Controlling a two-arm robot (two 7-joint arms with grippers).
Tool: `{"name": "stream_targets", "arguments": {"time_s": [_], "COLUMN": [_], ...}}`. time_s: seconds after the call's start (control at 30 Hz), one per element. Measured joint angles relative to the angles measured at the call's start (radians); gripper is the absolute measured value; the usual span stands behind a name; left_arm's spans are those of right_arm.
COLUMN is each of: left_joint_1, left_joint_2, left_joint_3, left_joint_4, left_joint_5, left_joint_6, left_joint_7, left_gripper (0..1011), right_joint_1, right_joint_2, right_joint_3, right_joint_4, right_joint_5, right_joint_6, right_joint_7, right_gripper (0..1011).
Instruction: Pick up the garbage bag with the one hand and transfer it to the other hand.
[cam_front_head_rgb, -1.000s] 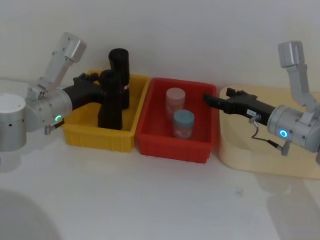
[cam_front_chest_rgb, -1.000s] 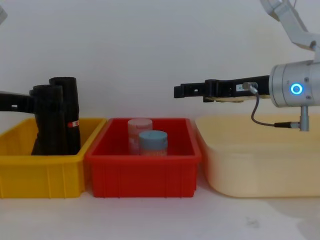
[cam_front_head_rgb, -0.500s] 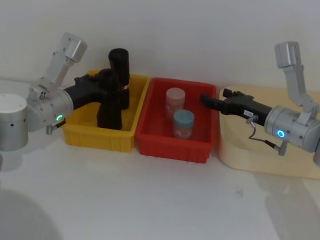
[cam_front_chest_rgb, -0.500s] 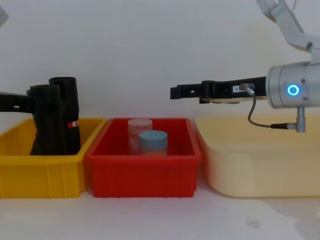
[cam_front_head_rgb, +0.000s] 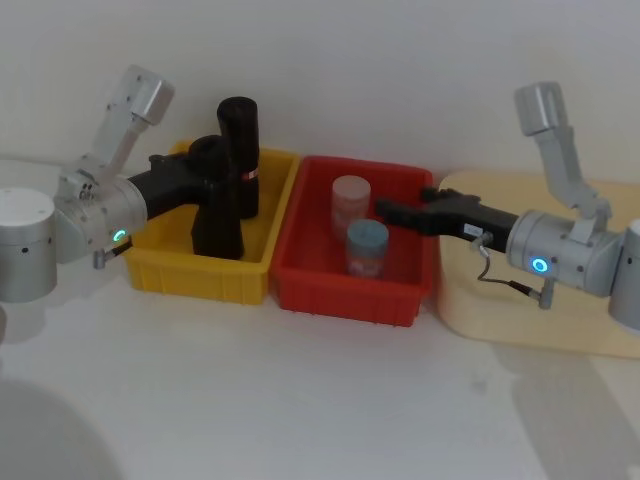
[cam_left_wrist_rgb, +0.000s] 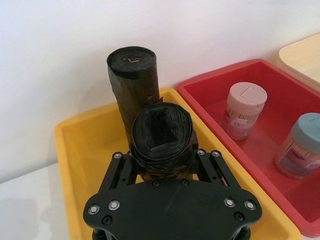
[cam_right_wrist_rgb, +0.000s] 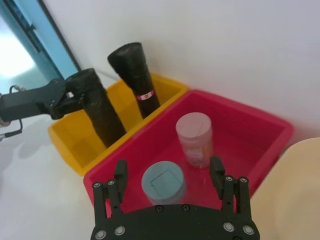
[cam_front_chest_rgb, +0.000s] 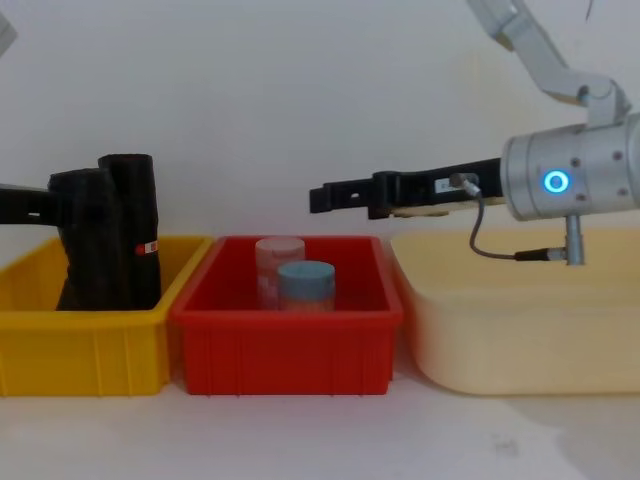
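The left gripper is clamped round the garbage bag, tilted in the yellow bin. The labelled roll, crowded close at one o'clock, could be dragged over on lifting. At three o'clock the right gripper is held agape above the red bin.

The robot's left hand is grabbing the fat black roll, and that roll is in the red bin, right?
Not quite. The left gripper is shut on the garbage bag, but the bag is in the yellow bin, not the red bin beside it. The head view shows this.
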Motion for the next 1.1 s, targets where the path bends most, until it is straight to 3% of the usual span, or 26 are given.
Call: {"name": "stream_targets", "arguments": {"time_s": [0.53,1.1], "left_joint_1": [-0.001,-0.001], "left_joint_2": [-0.001,-0.001], "left_joint_3": [0.000,0.000], "left_joint_4": [0.002,0.003], "left_joint_5": [0.000,0.000], "left_joint_6": [-0.001,-0.002], "left_joint_7": [-0.001,-0.001], "left_gripper": [366,365], "right_joint_1": [0.034,0.028], "right_joint_2": [-0.013,-0.007], "right_joint_3": [-0.068,-0.123], "right_joint_4": [0.034,0.015], "right_joint_5": [-0.019,-0.106], "right_joint_6": [0.029,-0.048], "right_joint_7": [0.029,-0.042], "right_gripper": [1002,1001]}}
